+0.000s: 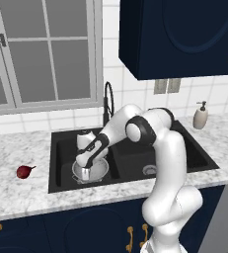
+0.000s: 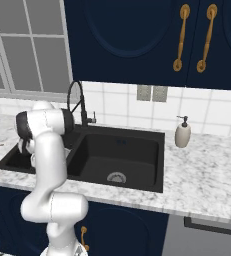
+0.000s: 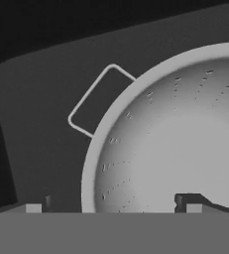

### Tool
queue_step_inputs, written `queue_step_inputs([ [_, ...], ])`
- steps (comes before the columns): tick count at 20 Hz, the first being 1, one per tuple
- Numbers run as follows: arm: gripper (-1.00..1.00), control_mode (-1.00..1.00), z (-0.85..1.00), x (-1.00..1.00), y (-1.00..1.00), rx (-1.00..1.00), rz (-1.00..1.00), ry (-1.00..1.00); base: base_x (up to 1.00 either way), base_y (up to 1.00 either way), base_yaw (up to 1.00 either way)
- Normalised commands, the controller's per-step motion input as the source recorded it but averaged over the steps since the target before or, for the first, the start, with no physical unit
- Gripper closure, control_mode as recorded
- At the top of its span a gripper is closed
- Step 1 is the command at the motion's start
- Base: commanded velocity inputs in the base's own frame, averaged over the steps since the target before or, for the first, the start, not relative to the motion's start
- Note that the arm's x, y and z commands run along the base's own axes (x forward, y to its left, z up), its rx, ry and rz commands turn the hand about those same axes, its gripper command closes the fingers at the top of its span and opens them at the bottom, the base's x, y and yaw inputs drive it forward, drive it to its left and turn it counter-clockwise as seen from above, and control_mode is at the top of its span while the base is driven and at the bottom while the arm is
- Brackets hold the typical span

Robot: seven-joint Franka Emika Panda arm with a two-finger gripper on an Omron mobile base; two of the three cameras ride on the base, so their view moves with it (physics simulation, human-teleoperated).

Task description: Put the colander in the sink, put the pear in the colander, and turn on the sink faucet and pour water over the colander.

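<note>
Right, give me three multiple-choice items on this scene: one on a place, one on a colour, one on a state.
1. Where is the colander?
A. left basin of the sink
B. on the counter
C. right basin

2. What colour is the pear?
A. green
B. yellow
C. dark red

3. How is the gripper?
A. shut on the pear
B. open, straddling the colander's rim
C. shut on the sink faucet

Answers: 1 A, it sits in the left basin; 2 C, dark red on white counter; 3 B, fingertips stand apart either side of the rim.

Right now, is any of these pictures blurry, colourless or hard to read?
Hand view: greyscale and dim, colander close, cropped, a bit soft. Left base view: evenly lit, pear crisp on the counter. Right base view: clear, though the arm blocks the left basin.
</note>
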Motion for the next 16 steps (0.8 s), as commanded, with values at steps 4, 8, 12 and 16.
queue_step_inputs([
  [4,-1.0,-1.0,0.77,-0.19,-0.05,0.0,-0.01,0.0,0.0,0.0,0.0],
  [8,-1.0,-1.0,0.72,-0.33,0.0,0.0,0.0,0.0,0.0,0.0,0.0],
  [12,-1.0,-1.0,0.67,-0.43,0.04,0.0,0.0,-0.01,0.0,0.0,0.0],
  [16,-1.0,-1.0,0.64,-0.41,0.13,0.0,0.0,-0.03,0.0,0.0,0.0],
])
